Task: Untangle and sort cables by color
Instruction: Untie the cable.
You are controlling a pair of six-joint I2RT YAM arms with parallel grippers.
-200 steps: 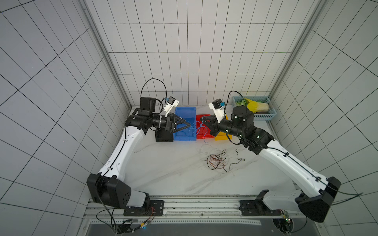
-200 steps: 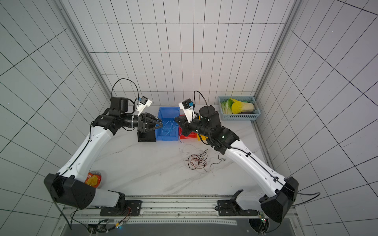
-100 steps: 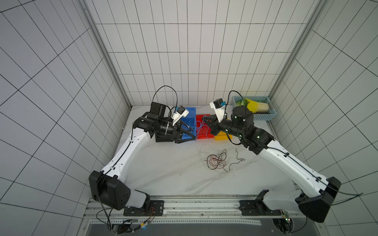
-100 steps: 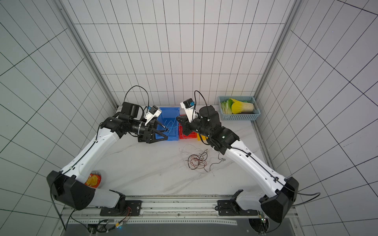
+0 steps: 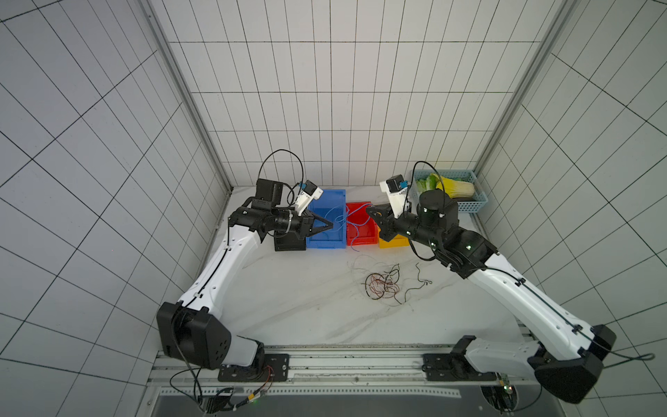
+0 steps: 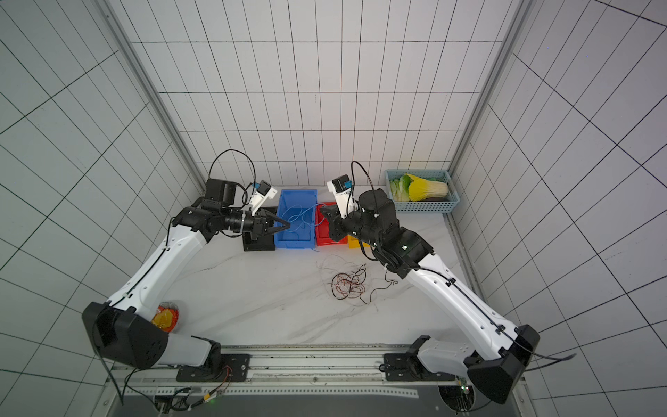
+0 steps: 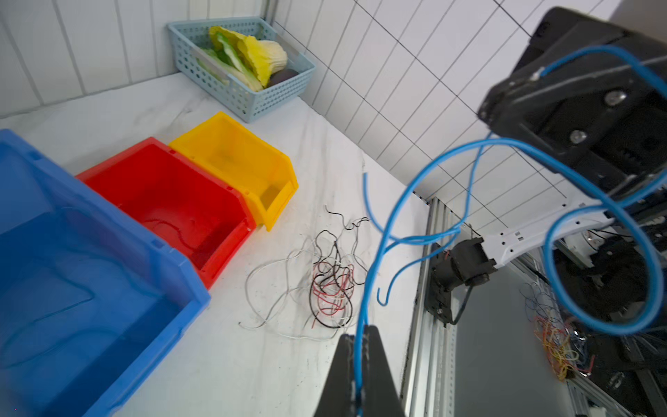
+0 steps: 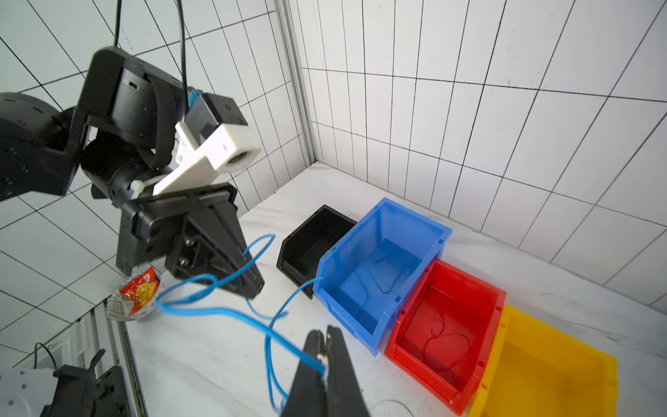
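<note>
A few looped blue cables [image 5: 343,218] hang in the air between my two grippers, over the blue bin [image 5: 325,246] and the red bin [image 5: 361,242]. My left gripper [image 7: 359,330] is shut on a blue cable [image 7: 415,180]; in both top views it [image 6: 288,225] points right above the blue bin. My right gripper [image 8: 325,334] is shut on the other end of a blue cable [image 8: 223,309] and sits [image 5: 368,209] over the red bin. A tangle of red, black and white cables [image 5: 382,285] lies on the table in front of the bins.
A black bin [image 5: 288,242] and a yellow bin [image 5: 393,243] flank the row. Blue cables [image 8: 382,285] lie in the blue bin, a red one [image 8: 440,339] in the red bin. A basket [image 5: 469,205] with cabbage stands back right. A snack packet [image 6: 166,317] lies front left.
My left gripper came down a little to the hanging blue cables and went from open to shut on one. The right arm moved a little to the right.
</note>
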